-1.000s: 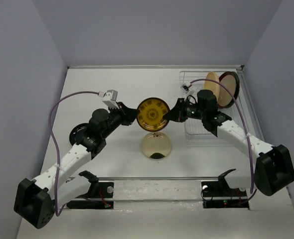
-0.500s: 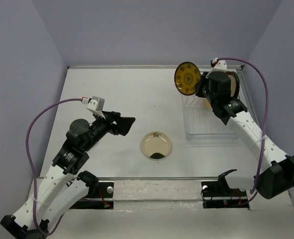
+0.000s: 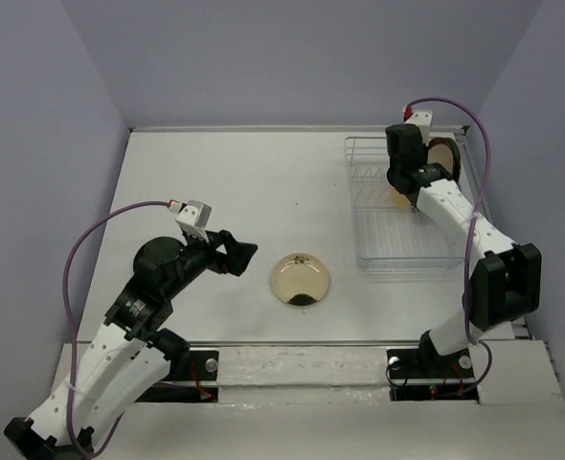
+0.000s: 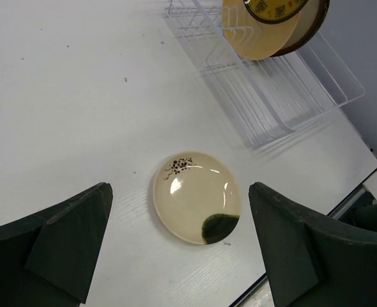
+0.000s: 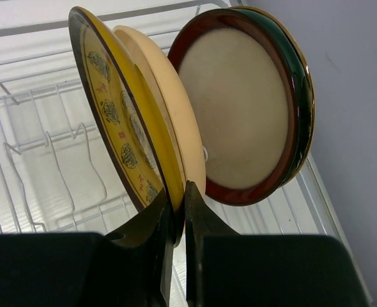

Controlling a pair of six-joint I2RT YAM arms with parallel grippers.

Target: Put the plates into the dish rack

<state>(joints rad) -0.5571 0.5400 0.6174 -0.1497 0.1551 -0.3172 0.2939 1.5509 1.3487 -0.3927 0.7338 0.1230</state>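
— At the far right, how full is your dish rack?
— The red-rimmed plate and orange-yellow plate stand in it. Your right gripper pinches the patterned plate beside them. The cream plate lies on the table, with your left gripper spread nearby.

The left fingers stand spread wide, with the cream plate lying flat on the table just past their tips. The right arm reaches into the dish rack, beside upright plates.
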